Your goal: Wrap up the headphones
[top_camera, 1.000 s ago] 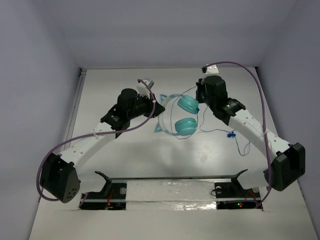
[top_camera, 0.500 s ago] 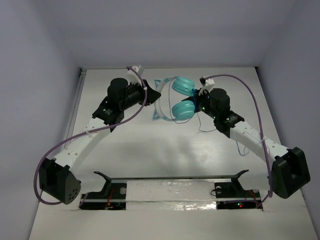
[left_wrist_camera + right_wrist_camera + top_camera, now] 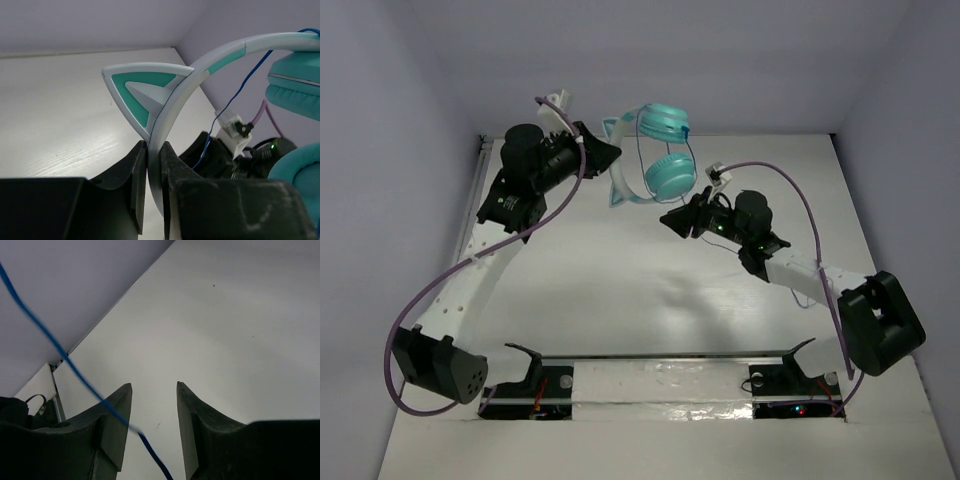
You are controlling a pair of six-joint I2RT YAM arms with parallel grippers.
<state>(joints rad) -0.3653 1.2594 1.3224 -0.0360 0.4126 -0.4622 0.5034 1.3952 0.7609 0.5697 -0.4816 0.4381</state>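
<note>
Headphones (image 3: 668, 175) hang clamped in left gripper (image 3: 154, 145); cord (image 3: 45, 330) runs off-frame, end apparently hidden.

The left gripper (image 3: 611, 153) clamps the headband on the left side of the raised headphones (image 3: 668, 176), and the right gripper (image 3: 667, 217) sits just beneath their lower cup.

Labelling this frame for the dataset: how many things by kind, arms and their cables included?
headphones: 1, headband pinched in the left claw
robot arms: 2, the left arm and the right arm; the right claw is open, with the blue cord running past it
purple cables: 2, the left cable and the right cable
Total: 5
</note>
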